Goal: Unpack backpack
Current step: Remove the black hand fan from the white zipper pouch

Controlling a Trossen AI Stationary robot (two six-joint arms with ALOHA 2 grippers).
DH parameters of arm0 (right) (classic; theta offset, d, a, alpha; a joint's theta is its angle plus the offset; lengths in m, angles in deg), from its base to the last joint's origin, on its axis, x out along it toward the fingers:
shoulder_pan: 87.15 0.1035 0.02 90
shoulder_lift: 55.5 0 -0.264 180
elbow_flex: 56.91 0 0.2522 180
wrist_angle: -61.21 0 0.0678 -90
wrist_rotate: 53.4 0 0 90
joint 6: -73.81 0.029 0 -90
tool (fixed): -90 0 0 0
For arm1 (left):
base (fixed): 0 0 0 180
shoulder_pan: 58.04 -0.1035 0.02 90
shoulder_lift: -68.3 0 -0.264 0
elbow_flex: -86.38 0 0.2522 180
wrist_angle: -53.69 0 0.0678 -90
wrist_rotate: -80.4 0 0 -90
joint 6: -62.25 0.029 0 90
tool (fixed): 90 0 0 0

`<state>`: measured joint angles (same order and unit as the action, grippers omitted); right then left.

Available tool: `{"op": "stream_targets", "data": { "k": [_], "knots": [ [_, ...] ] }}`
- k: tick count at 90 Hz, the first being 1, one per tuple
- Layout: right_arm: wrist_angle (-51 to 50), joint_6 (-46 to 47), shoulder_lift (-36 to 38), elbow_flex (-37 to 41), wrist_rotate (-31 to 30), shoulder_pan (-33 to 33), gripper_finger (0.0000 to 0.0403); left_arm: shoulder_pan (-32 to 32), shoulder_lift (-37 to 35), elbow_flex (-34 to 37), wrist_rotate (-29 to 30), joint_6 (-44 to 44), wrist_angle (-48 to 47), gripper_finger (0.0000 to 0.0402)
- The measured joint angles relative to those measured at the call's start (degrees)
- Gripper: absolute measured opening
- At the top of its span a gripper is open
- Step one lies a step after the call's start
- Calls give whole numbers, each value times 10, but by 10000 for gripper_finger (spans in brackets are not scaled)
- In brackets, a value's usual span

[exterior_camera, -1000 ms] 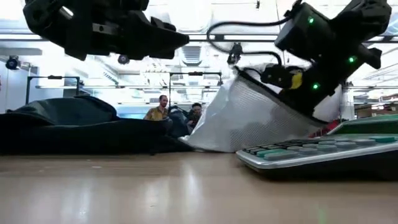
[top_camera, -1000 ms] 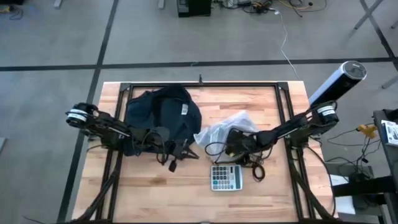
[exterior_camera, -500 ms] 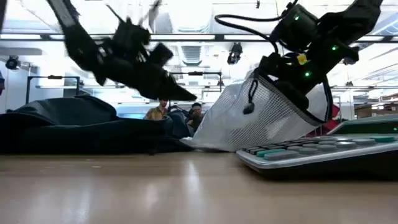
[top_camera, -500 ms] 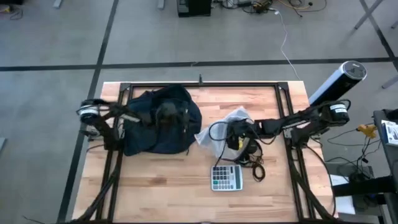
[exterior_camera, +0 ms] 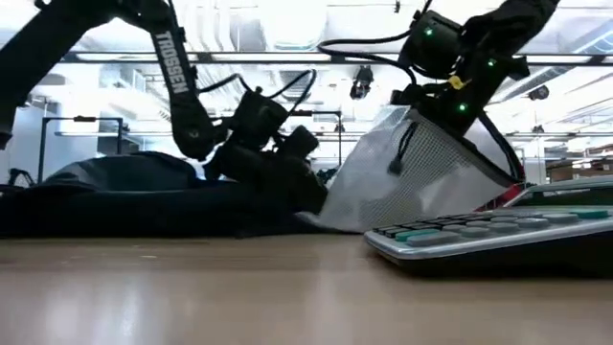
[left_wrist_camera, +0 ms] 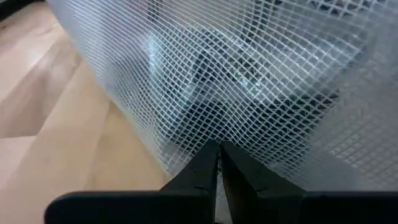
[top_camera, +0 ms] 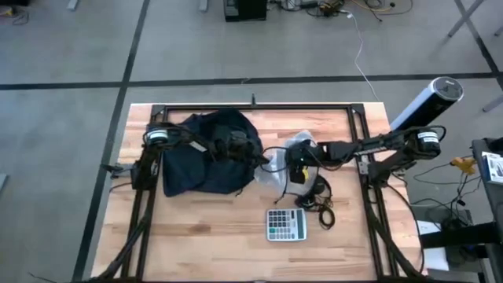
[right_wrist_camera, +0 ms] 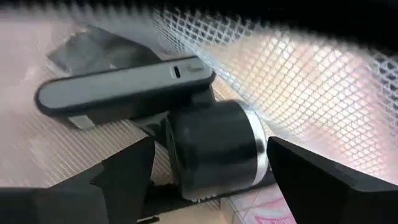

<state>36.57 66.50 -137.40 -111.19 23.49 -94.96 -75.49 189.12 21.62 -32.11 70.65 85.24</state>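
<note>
The dark navy backpack [top_camera: 200, 157] lies slumped on the table's left half, also seen in the low view [exterior_camera: 105, 187]. Right of it a silvery mesh pouch [exterior_camera: 412, 182] stands raised like a tent, its lower edge on the table. My left gripper [left_wrist_camera: 217, 149], shut, reaches over the backpack [top_camera: 265, 159] down to the pouch's lower left corner [exterior_camera: 311, 196]. My right gripper [right_wrist_camera: 210, 146] is at the pouch's raised top [top_camera: 292, 169]. It spans a black round cup [right_wrist_camera: 211, 155] with a silver ring, joined to a grey bar [right_wrist_camera: 124, 84]. My left gripper's shut tips stand right at the mesh pouch's lower edge [left_wrist_camera: 214, 134], slanting down from the table's left; I cannot tell whether they touch it. My right gripper has one finger [right_wrist_camera: 130, 171] on each side of the black cup's round wall [right_wrist_camera: 171, 162], with mesh around it. It comes slanting down from the table's right. The pouch's top end is held up; whether the fingers are inside or outside the mesh, I cannot tell.
A grey calculator [top_camera: 285, 224] lies near the table's front edge, close in the low view [exterior_camera: 488, 235]. Black cables [top_camera: 321, 206] coil between it and the pouch. A black frame rail [top_camera: 251, 108] runs around the table's edges.
My left gripper has swung from the backpack's near side up over the backpack, then toward the table's right and down to the pouch's lower left corner. My right gripper has shifted slightly toward the far edge, and the pouch's raised end now stands steeper.
</note>
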Motion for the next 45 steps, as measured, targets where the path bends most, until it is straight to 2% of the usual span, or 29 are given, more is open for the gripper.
{"op": "stream_targets", "data": {
  "k": [16,35,45],
  "knots": [
    [7,-10,-10,-3,87,-32,286,0,0,-10,-7,0,-1,10],
    [23,-25,-49,-10,88,-33,277,6,6,-26,-12,0,-1,10],
    [-23,-28,-46,-33,95,-33,282,6,7,-29,-11,0,2,10]
  ]
}}
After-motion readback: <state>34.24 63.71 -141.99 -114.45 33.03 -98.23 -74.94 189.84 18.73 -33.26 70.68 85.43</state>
